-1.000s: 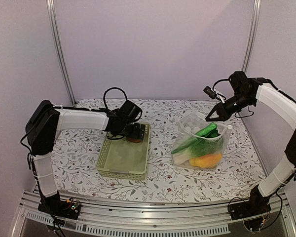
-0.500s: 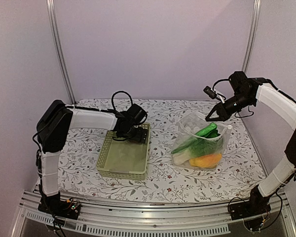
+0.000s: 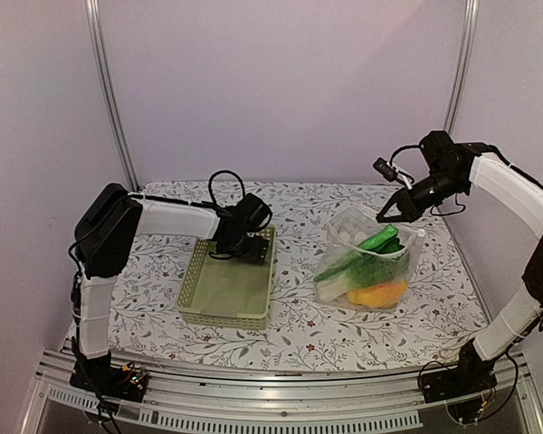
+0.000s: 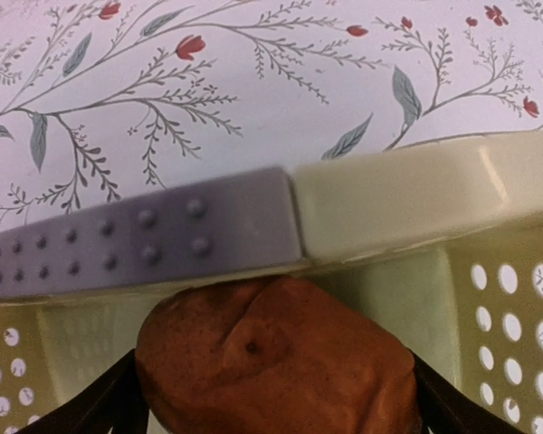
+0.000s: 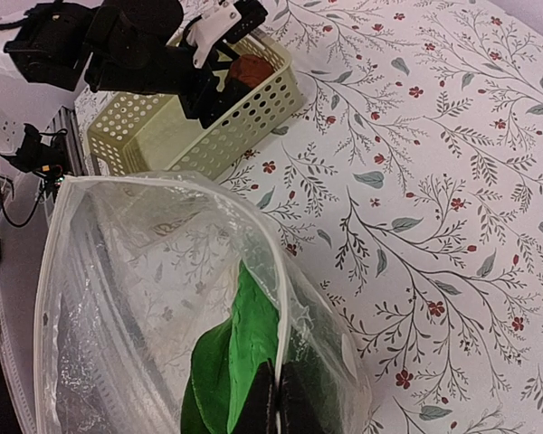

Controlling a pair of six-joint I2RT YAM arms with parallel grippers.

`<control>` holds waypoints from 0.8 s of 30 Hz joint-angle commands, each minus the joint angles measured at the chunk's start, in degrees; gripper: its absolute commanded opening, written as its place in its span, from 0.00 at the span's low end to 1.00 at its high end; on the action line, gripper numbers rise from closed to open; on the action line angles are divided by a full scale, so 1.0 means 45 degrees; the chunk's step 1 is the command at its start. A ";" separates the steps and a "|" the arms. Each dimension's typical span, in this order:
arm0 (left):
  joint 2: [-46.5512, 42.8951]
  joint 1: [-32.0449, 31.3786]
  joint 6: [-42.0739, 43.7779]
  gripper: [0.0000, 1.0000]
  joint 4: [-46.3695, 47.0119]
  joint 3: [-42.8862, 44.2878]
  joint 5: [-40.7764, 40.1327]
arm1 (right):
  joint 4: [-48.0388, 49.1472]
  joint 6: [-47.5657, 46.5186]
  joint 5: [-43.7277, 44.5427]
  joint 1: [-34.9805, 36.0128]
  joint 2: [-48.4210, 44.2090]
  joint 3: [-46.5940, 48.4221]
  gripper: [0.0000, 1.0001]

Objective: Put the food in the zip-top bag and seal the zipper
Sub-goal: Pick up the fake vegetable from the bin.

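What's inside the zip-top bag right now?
Through the clear zip-top bag I see green vegetables lying over a yellow-orange piece. Anything beneath or behind them is covered.

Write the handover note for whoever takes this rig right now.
Left hand: closing on the brown food at the far end of the basket.
Right hand: shut on the rim of the zip-top bag, mouth open.
Done: green food and orange food are in the bag.
Left: move the brown food into the bag, then seal the zipper.
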 commanded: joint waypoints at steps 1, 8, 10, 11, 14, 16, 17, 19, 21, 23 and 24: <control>-0.0287 0.0219 -0.0022 0.78 -0.0222 0.0038 -0.0242 | -0.0034 -0.0038 -0.0113 -0.0056 -0.0043 -0.0263 0.00; -0.1738 0.0021 0.0110 0.67 -0.0951 -0.0317 -0.0169 | -0.0037 -0.0052 -0.0092 -0.0064 -0.0058 -0.0284 0.00; -0.2408 -0.0241 0.0132 0.67 -0.1214 -0.0398 -0.0396 | -0.0018 -0.0057 -0.0077 -0.0063 -0.0063 -0.0284 0.00; -0.2747 -0.0404 0.0131 0.67 -0.1335 -0.0421 -0.0529 | -0.0030 -0.0057 -0.0069 -0.0061 -0.0063 -0.0284 0.00; -0.3694 -0.0925 0.0308 0.67 -0.1615 -0.0170 -0.0824 | -0.0028 -0.0038 -0.0070 -0.0059 -0.0063 -0.0236 0.00; -0.4190 -0.1347 0.0679 0.67 -0.1502 0.0110 -0.0964 | -0.0018 -0.0028 -0.0074 -0.0062 -0.0063 -0.0192 0.00; -0.4420 -0.1562 0.0932 0.67 -0.1337 0.0238 -0.1013 | -0.0018 -0.0019 -0.0073 -0.0061 -0.0063 -0.0187 0.00; -0.4775 -0.2208 0.1576 0.67 -0.0788 0.0604 -0.1094 | -0.0020 -0.0027 -0.0073 -0.0058 -0.0073 -0.0149 0.00; -0.5022 -0.2774 0.2339 0.67 -0.0235 0.0916 -0.1082 | -0.0033 -0.0015 -0.0057 -0.0051 -0.0082 -0.0128 0.00; -0.5150 -0.3561 0.3139 0.67 0.0630 0.1208 -0.1071 | -0.0048 -0.0009 -0.0049 -0.0059 -0.0113 -0.0128 0.00; -0.5172 -0.3853 0.3498 0.67 0.1010 0.1357 -0.1002 | -0.0015 -0.0002 -0.0048 -0.0046 -0.0135 -0.0128 0.00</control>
